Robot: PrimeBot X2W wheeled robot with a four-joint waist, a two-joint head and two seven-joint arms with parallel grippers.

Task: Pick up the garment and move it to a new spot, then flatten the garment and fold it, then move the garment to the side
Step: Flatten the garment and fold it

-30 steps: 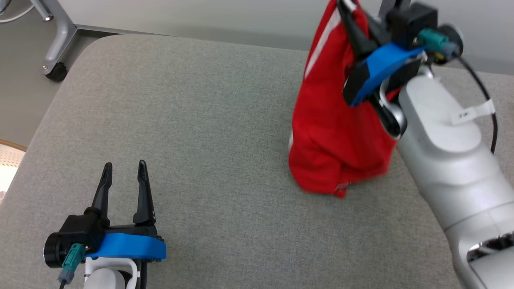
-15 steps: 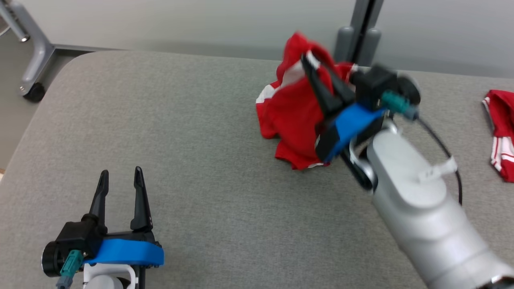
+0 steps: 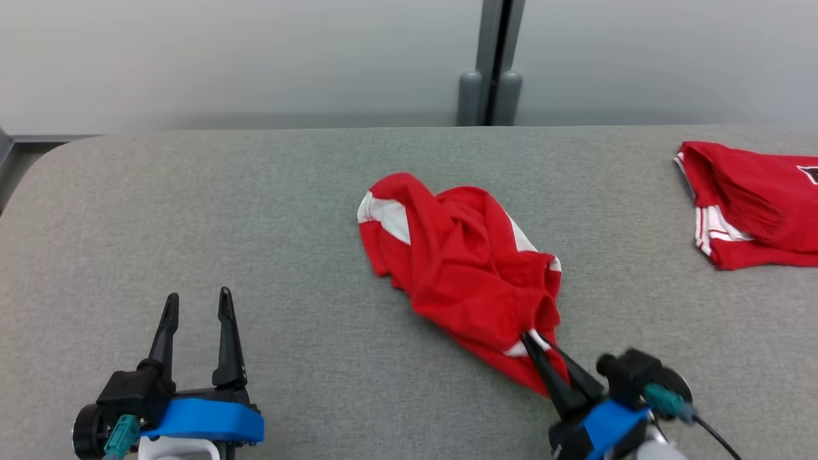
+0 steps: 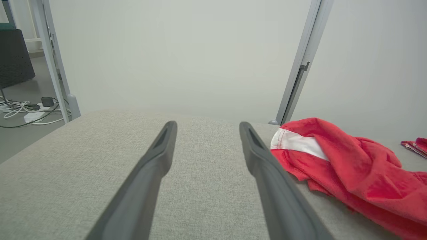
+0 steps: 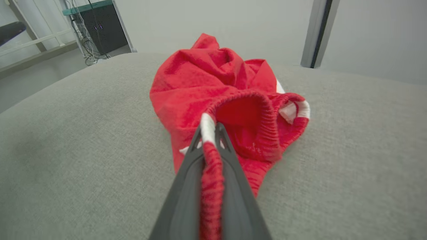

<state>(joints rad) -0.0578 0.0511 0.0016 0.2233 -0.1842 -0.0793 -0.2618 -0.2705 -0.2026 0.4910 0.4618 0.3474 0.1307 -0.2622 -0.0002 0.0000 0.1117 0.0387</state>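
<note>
The crumpled red garment with white stripes (image 3: 460,268) lies mid-way along the grey fabric-covered bench (image 3: 223,204). The right gripper (image 3: 530,338) pinches its elastic waistband toward the front edge. The left gripper (image 3: 197,300), fingers spread, holds nothing.

A wide desk (image 3: 243,211) covered in grey woven fabric, with rounded corners. A crumpled red garment (image 3: 460,268) with white panels lies in a heap near its middle. A second red-and-white garment (image 3: 754,204) lies flatter, well apart, toward the right.
</note>
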